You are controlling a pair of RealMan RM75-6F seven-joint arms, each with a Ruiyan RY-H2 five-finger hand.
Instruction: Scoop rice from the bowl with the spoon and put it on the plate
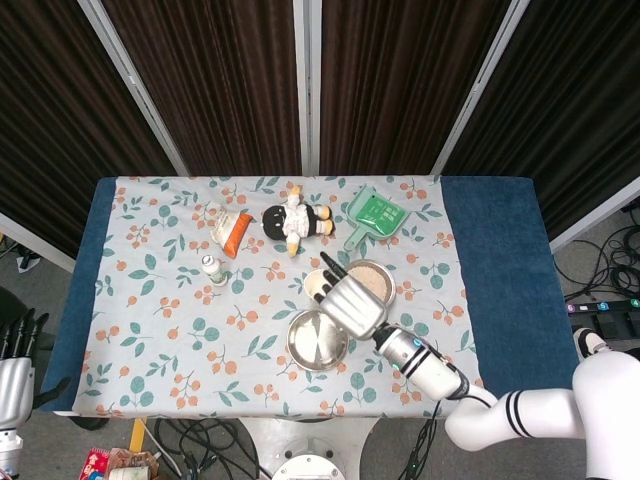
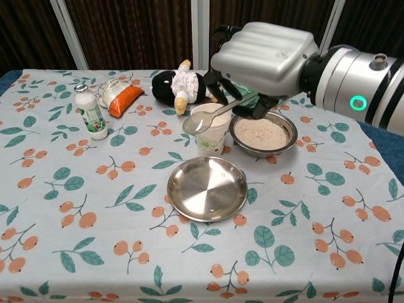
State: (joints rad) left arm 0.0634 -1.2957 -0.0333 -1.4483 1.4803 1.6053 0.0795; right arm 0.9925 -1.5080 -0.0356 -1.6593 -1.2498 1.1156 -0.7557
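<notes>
The right hand (image 2: 265, 60) holds the spoon (image 2: 211, 116) by its handle, bowl end empty above the paper cup (image 2: 209, 131); the rice bowl (image 2: 263, 134) sits just right, the plate (image 2: 207, 188) nearer, probably for short carries.

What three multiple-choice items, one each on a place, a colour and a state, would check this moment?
1. Where is the bowl of rice?
A. left of the bottle
B. right of the paper cup
C. on the plate

2. What colour is the dustpan?
A. green
B. red
C. yellow

3. What state is the plate in?
A. heaped with rice
B. upside down
C. bare, no rice

Answers: 1 B, the chest view shows the bowl just right of the cup; 2 A, the head view shows it green; 3 C, its steel surface is bare, while the right robot hand holds the spoon above the cup.
</notes>
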